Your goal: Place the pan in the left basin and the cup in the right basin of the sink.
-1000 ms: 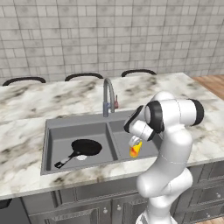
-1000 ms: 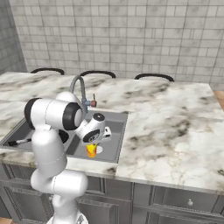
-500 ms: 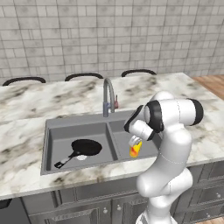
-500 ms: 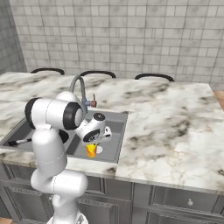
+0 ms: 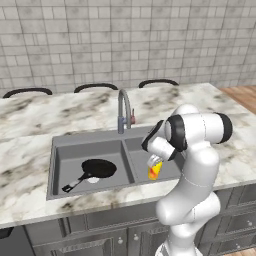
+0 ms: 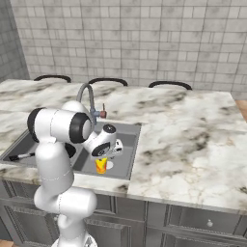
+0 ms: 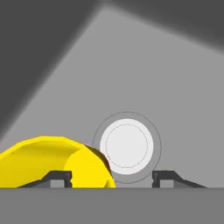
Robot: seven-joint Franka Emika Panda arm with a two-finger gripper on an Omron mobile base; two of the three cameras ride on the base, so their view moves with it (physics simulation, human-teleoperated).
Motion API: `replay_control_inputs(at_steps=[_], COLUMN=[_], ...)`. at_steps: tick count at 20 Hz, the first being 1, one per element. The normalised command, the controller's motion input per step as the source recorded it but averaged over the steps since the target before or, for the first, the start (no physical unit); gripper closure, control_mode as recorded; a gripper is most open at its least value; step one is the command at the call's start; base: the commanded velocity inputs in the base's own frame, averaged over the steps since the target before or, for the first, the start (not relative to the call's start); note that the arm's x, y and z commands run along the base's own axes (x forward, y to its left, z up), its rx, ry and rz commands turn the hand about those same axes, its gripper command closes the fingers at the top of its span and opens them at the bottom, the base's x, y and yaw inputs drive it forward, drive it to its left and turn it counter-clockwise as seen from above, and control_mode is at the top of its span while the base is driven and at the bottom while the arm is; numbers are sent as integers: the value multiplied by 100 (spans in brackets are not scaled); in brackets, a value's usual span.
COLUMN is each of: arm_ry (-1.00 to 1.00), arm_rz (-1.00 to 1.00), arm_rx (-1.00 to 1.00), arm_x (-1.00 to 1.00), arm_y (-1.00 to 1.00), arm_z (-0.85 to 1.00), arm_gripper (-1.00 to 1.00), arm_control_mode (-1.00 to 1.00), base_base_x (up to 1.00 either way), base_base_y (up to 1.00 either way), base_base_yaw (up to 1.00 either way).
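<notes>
The black pan (image 5: 99,168) lies in the wide left basin (image 5: 70,157) of the sink, its thin handle (image 5: 74,184) pointing toward the front left. The yellow cup (image 5: 154,170) with its red-orange mark sits tilted in the narrow right basin (image 5: 137,148), directly under my gripper (image 5: 155,160). In the hand view the cup (image 7: 48,162) lies off to the left, around the left fingertip (image 7: 60,177), beside the round pale drain (image 7: 127,146). The gripper (image 7: 114,177) is open, its fingertips wide apart. From the right base view the cup (image 6: 101,165) sits just below the gripper (image 6: 102,155).
The curved metal faucet (image 5: 123,107) rises behind the divider, close to my forearm. Marble counter (image 5: 30,150) surrounds the sink, with a broad stretch (image 6: 193,144) to the right. Dark chair backs (image 5: 95,87) line the far edge under the tiled wall.
</notes>
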Motion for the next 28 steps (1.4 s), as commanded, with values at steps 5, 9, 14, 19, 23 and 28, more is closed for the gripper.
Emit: replay_control_inputs(at_steps=[5,9,14,19,23,28], arm_ry=[0,0,0,0,0,0], arm_rz=[0,0,0,-1,-3,-7], arm_rx=[0,0,0,0,0,0], arm_x=[0,-1,-5,-33,-64,-71], arm_y=[0,0,0,0,0,0], arm_z=[14,44,51,53,48,46], arm_gripper=[-100,-100,-100,-100,-100,-100], arm_control_mode=[-100,-100,-100,-100,-100,-100], base_base_x=[0,0,0,0,0,0], base_base_y=[0,0,0,0,0,0], base_base_yaw=[0,0,0,0,0,0])
